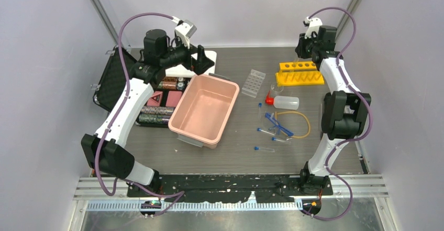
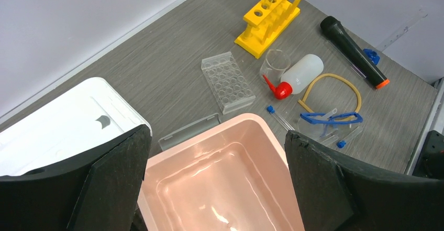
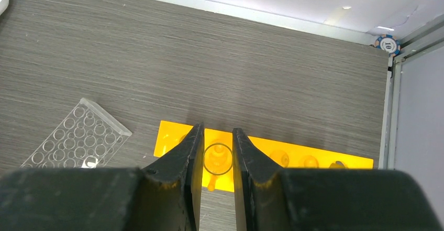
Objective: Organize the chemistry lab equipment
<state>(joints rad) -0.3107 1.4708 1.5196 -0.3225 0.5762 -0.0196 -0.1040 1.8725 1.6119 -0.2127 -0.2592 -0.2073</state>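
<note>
My right gripper [image 1: 310,50] [image 3: 217,130] is shut on a clear test tube [image 3: 218,158], seen end-on, above a hole near the left end of the yellow tube rack [image 1: 299,75] [image 3: 298,160]. My left gripper [image 1: 201,58] [image 2: 215,136] is open and empty above the far corner of the pink tub [image 1: 180,120]. The clear tube tray [image 1: 253,81] lies left of the rack. The red-capped squeeze bottle [image 1: 285,102], clear beaker [image 1: 276,88], blue safety glasses [image 1: 277,123], yellow tubing [image 1: 302,117] and several blue-capped tubes [image 1: 264,148] lie in front of the rack.
The white lid [image 2: 63,126] lies behind the pink tub's rim [image 2: 246,120]. A black case [image 1: 112,79] and rows of poker chips [image 1: 157,117] sit at the left. A black cylinder with an orange tip [image 2: 353,50] lies near the right wall. A lone chip [image 3: 387,43] sits in the back corner.
</note>
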